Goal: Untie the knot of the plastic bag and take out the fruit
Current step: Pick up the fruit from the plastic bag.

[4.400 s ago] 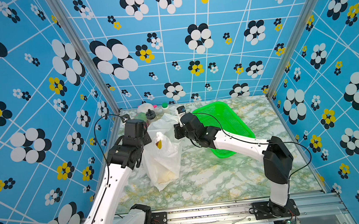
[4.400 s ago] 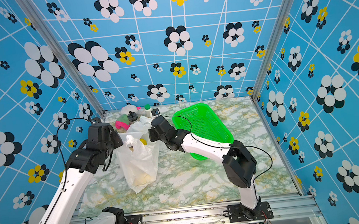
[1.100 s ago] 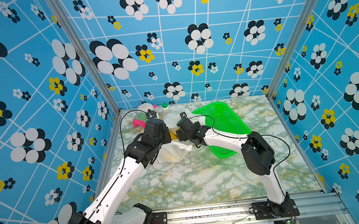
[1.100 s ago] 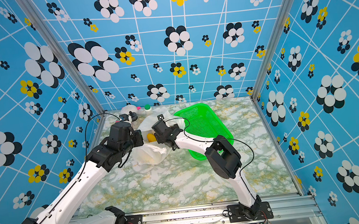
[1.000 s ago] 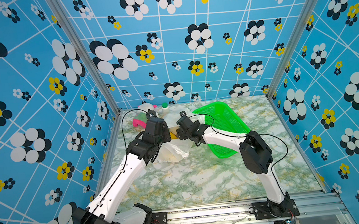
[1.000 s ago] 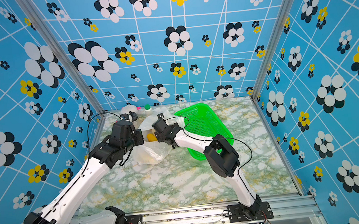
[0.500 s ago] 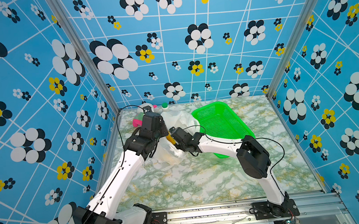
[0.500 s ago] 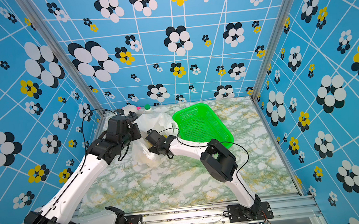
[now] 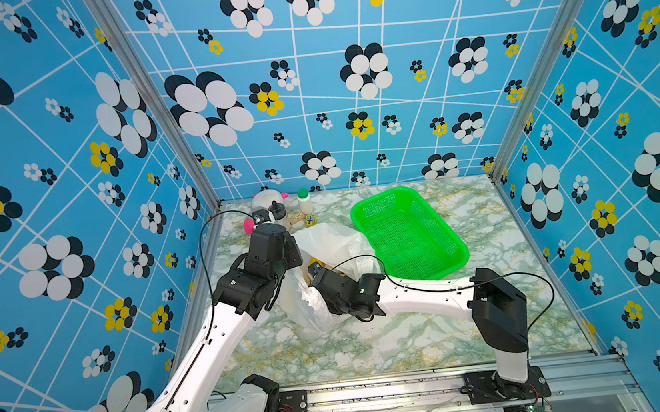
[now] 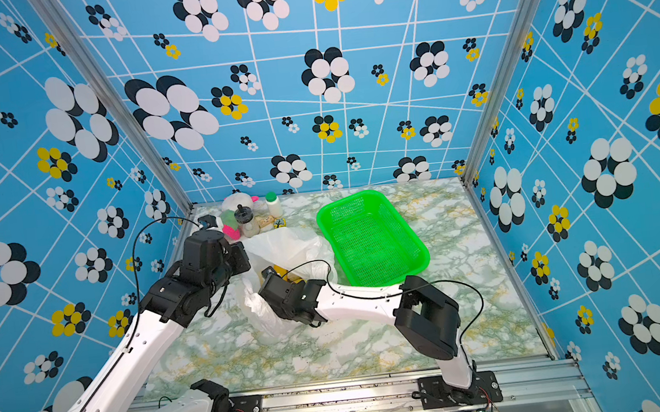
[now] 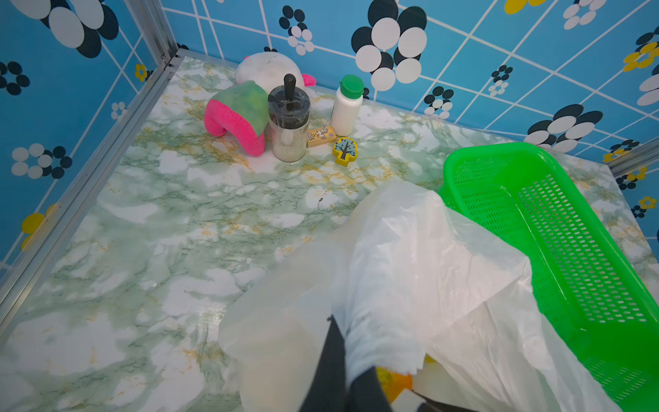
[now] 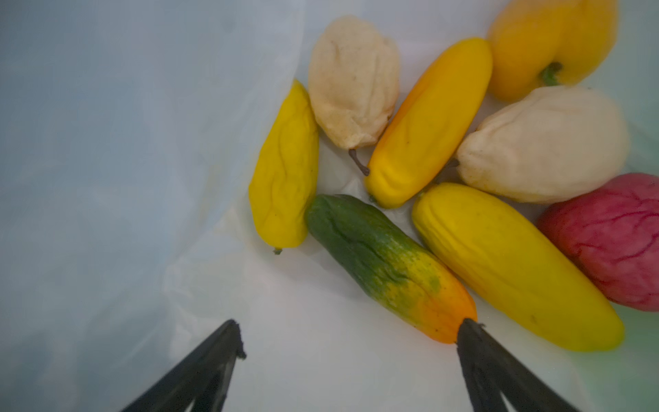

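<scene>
The plastic bag [image 9: 334,238] [image 10: 282,241] lies crumpled on the marble table, left of the green basket, its mouth open. My left gripper [image 11: 344,342] is shut on a bunched edge of the bag [image 11: 410,257] and holds it up. My right gripper [image 12: 351,326] is open inside the bag, nothing between its fingers. The fruit lies just ahead of it: a green-to-orange oblong one [image 12: 385,267] by one fingertip, yellow ones [image 12: 285,171] [image 12: 510,264], cream lumpy ones [image 12: 353,82], a red lumpy one [image 12: 613,239]. In both top views a bit of yellow fruit [image 9: 318,264] [image 10: 283,270] shows.
The green basket [image 9: 406,232] [image 10: 369,236] [image 11: 552,232] sits right beside the bag. In the back left corner stand a white plush toy [image 11: 267,67], a pink-green plush [image 11: 239,114], a black-lidded jar [image 11: 288,125], a green-capped bottle [image 11: 346,103] and a yellow block [image 11: 344,151].
My right gripper has swung toward the front and pushed into the bag's mouth. The left gripper has drawn the bag's edge slightly to the right. The basket has dropped flat.
</scene>
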`<state>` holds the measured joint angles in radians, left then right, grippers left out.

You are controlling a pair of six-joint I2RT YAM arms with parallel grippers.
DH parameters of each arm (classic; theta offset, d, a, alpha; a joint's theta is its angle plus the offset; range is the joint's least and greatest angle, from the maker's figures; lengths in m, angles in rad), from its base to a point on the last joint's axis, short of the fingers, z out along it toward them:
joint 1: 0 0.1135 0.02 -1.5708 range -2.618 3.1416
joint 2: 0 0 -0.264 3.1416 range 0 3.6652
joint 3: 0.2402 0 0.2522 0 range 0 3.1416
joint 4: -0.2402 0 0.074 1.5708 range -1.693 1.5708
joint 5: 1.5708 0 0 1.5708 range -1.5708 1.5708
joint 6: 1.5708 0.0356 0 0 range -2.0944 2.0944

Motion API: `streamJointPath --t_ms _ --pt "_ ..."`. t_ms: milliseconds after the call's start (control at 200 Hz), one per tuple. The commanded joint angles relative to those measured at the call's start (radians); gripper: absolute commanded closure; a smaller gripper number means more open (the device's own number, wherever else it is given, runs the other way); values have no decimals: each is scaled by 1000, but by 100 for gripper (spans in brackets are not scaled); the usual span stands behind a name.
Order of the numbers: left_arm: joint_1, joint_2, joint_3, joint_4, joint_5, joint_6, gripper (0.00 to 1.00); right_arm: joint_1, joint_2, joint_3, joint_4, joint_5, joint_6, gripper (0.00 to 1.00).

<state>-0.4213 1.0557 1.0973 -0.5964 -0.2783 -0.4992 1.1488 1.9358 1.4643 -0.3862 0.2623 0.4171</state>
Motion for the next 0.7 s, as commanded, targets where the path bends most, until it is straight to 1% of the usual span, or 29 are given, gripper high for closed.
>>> streamJointPath --t_ms 0,160,305,395,460,545,695 --pt "-13 -29 -90 -15 -29 -40 100 -31 59 33 -4 114 47 1" --pt "-15 -70 -195 -13 -51 -76 100 -47 103 56 65 136 32 1" --pt "-16 -109 -226 -31 -99 -86 100 -53 124 58 70 258 38 1" --pt "-17 -118 -242 -33 -98 -94 100 -63 120 25 79 337 40 1" --pt "-24 -121 -264 -28 -95 -105 100 -78 117 0 79 361 46 1" --pt "-32 -120 -287 -4 -83 -114 100 -100 131 -13 68 340 53 1" --pt "-43 -108 -276 20 -79 -113 100 -106 199 28 37 203 70 1"
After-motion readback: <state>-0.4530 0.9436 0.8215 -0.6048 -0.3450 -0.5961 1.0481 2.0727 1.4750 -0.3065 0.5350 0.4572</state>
